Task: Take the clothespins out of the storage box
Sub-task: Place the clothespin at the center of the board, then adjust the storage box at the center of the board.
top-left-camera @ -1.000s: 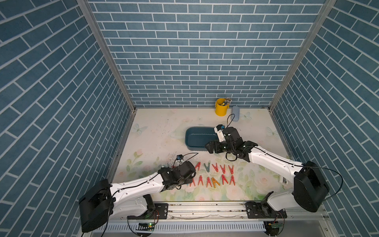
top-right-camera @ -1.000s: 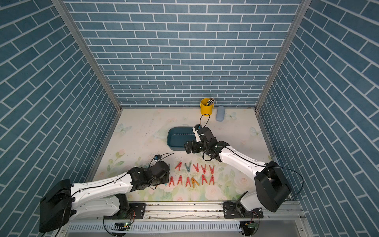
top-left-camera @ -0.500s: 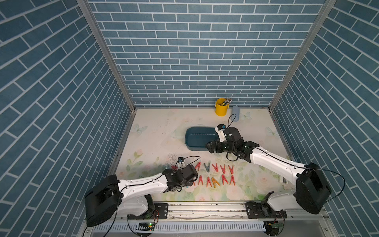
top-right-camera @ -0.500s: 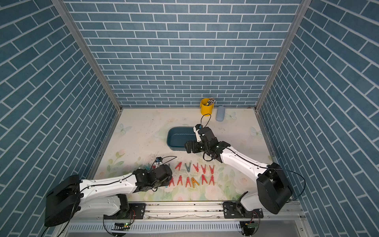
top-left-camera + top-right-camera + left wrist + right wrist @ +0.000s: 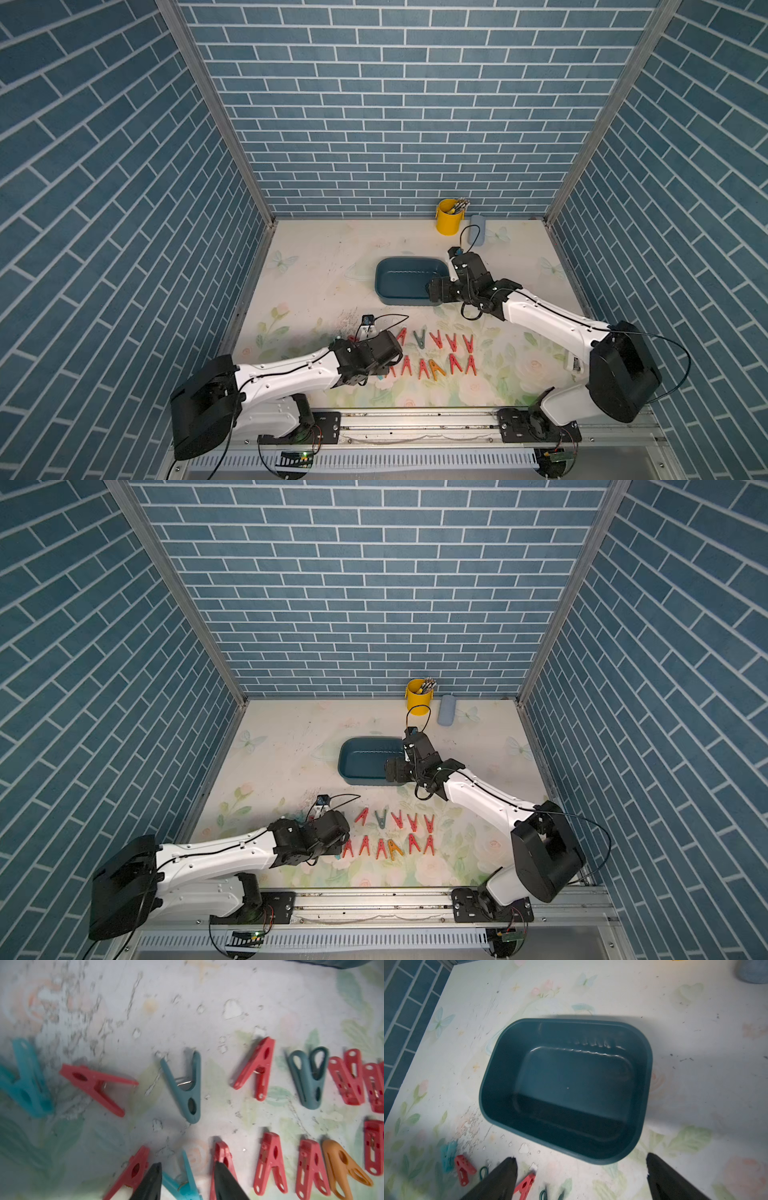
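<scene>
In both top views the storage box (image 5: pixel 409 261) stands in the middle of the worn floral tabletop (image 5: pixel 316 266). The clothespins (image 5: pixel 455 363) lie in two rows near the front, and blue brick-pattern walls (image 5: pixel 395 124) close the room.

Left wrist view: the left pincer (image 5: pixel 187 1165) is partly open around a light-blue clothespin (image 5: pixel 191 1190) and does not seem to press it. Red clothespins (image 5: pixel 136 1169) lie close, so a crooked lift may scatter them.

Right wrist view: the box looks empty. The right pincer (image 5: pixel 580 1158), wide open and holding nothing, could catch its rim.
</scene>
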Robot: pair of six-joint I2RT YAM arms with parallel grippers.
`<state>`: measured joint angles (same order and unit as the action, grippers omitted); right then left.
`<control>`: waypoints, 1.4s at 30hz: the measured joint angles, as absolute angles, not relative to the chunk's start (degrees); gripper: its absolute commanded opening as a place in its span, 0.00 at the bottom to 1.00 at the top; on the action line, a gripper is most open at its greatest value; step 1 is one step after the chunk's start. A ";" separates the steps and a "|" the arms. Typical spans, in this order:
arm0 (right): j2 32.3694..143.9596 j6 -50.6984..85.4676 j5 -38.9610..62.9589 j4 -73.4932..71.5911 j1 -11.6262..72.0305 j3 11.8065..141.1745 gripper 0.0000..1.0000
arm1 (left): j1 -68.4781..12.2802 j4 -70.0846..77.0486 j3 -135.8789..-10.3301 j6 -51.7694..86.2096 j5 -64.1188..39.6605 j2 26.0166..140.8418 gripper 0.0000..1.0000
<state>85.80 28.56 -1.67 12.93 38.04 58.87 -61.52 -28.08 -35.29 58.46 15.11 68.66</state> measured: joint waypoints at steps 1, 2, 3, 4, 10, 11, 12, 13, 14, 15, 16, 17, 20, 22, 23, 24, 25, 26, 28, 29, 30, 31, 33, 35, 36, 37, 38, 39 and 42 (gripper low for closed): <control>86.56 28.45 -2.07 12.99 37.34 59.55 0.93 | -61.52 -28.73 -36.64 58.00 15.44 68.27 0.69; 87.29 28.23 -2.35 13.04 36.69 60.07 0.90 | -61.45 -29.19 -37.98 57.52 15.70 67.90 0.76; 87.90 28.21 -2.46 13.08 36.18 60.49 0.88 | -61.34 -29.47 -39.07 57.36 15.99 67.61 0.84; 88.68 28.03 -2.61 13.13 35.53 61.01 0.84 | -61.10 -29.78 -40.32 56.95 16.25 67.33 0.93; 94.52 26.81 -2.39 13.26 32.14 64.45 0.58 | -57.84 -30.48 -47.48 53.43 16.71 66.32 1.00; 95.81 26.57 -2.31 13.26 31.68 65.01 0.57 | -56.86 -30.50 -48.51 52.77 16.58 66.28 1.00; 96.73 26.55 -2.28 13.23 31.38 65.34 0.56 | -55.86 -30.52 -49.43 52.10 16.36 66.22 1.00; 97.97 26.48 -2.22 13.28 31.03 65.76 0.55 | -54.81 -30.50 -50.28 51.42 16.16 66.15 1.00; 99.18 26.48 -2.13 13.26 30.74 66.15 0.55 | -53.58 -30.50 -51.11 50.65 15.79 65.98 1.00; 100.05 26.50 -2.13 13.28 30.59 66.46 0.53 | -52.62 -30.50 -51.64 50.11 15.46 65.80 1.00; 101.12 26.46 -2.13 13.32 30.37 66.87 0.49 | -51.51 -30.50 -52.25 49.39 15.14 65.52 0.99; 102.17 26.48 -2.11 13.28 30.20 67.29 0.46 | -50.37 -30.50 -52.77 48.73 14.72 65.23 1.00; 104.71 25.85 -1.98 13.28 30.09 68.64 0.32 | -47.48 -30.30 -53.56 47.00 13.19 64.49 0.99; 106.19 25.56 -1.74 13.30 30.09 69.60 0.22 | -45.54 -30.13 -53.67 45.89 12.12 64.20 1.00; 106.96 25.65 -1.65 13.23 30.09 70.13 0.16 | -44.47 -30.11 -53.67 45.28 11.44 64.18 1.00; 107.66 25.61 -1.41 13.26 30.09 70.67 0.11 | -43.62 -30.13 -53.67 44.75 10.98 64.18 1.00; 108.27 25.69 -1.32 13.23 30.09 71.16 0.06 | -42.70 -30.13 -53.67 44.05 10.41 64.20 1.00; 108.75 25.89 -1.23 13.28 30.09 71.72 0.02 | -41.91 -30.13 -53.69 43.46 9.91 64.23 1.00; 109.14 25.52 -0.62 13.89 30.09 72.60 0.00 | -40.38 -30.11 -53.78 42.17 8.91 64.25 0.99; 109.34 25.65 -0.62 14.33 30.09 73.12 0.00 | -39.70 -30.13 -53.89 41.56 8.51 64.25 1.00; 109.49 25.67 -0.54 14.94 30.09 73.67 0.00 | -38.92 -30.09 -54.06 40.91 7.99 64.25 0.99; 109.60 25.67 -0.40 15.51 30.06 74.19 0.00 | -38.30 -29.95 -54.22 40.36 7.57 64.27 0.99; 109.65 25.69 0.36 17.23 29.89 75.44 0.00 | -36.60 -29.30 -54.61 39.03 6.52 64.45 0.99; 109.65 25.69 1.41 19.42 29.52 76.97 0.00 | -35.29 -28.71 -54.94 37.87 5.63 64.82 1.00; 109.71 25.69 2.39 21.06 29.19 78.11 0.00 | -34.57 -28.51 -55.22 37.21 5.02 65.14 1.00; 109.84 25.69 3.44 22.79 28.82 79.31 0.00 | -34.00 -28.29 -55.48 36.60 4.56 65.49 1.00; 110.13 25.71 4.91 24.67 28.34 80.73 0.00 | -33.43 -27.99 -55.72 35.99 3.97 65.84 1.00; 110.56 25.71 6.81 26.65 27.73 82.28 0.00 | -32.91 -27.81 -55.96 35.33 3.44 66.17 0.99; 111.59 25.74 12.10 30.89 26.09 84.90 0.00 | -31.27 -26.26 -56.14 33.63 1.52 66.70 0.99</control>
<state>111.59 25.74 12.10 30.89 26.09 84.90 -31.27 -26.26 -56.14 33.63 1.52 66.70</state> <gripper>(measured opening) 0.091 0.995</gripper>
